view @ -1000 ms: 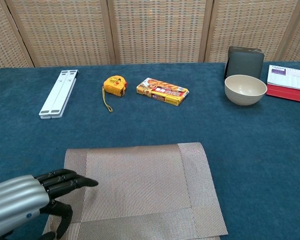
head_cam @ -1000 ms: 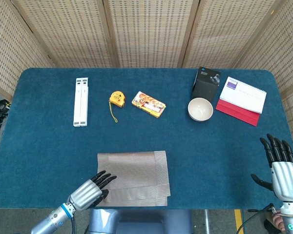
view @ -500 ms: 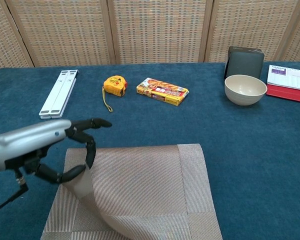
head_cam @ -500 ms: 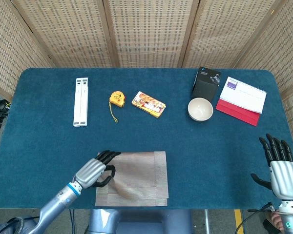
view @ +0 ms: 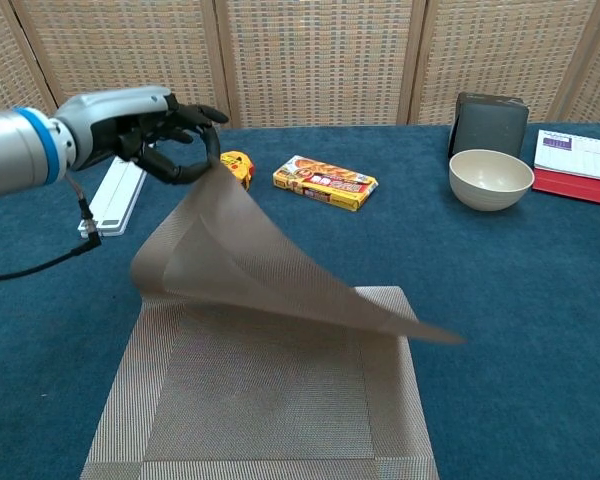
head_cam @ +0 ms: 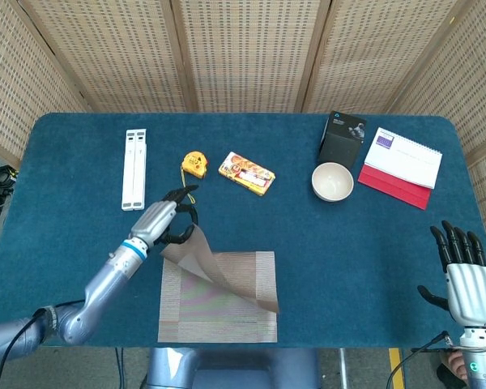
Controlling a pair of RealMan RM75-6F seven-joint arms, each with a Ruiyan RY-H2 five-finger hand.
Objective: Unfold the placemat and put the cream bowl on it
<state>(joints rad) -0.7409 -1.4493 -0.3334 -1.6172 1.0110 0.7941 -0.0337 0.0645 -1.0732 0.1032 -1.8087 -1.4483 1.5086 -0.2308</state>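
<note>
Woven screens back a blue-clothed table (head_cam: 81, 243) where the left hand (head_cam: 168, 223), its arm stretched forward from the near-left corner, pinches the upper layer of the placemat (head_cam: 219, 308) by a corner and holds it raised above the cloth. That flap (view: 250, 260) slopes down to the right; the lower layer lies flat at the near edge, its long axis running left-right. The right hand (head_cam: 468, 275) waits at the near-right corner, fingers spread and holding nothing. The cream bowl (head_cam: 332, 181) stands upright far right, just beside a black box (head_cam: 341, 138), with bare cloth between it and the mat.
</note>
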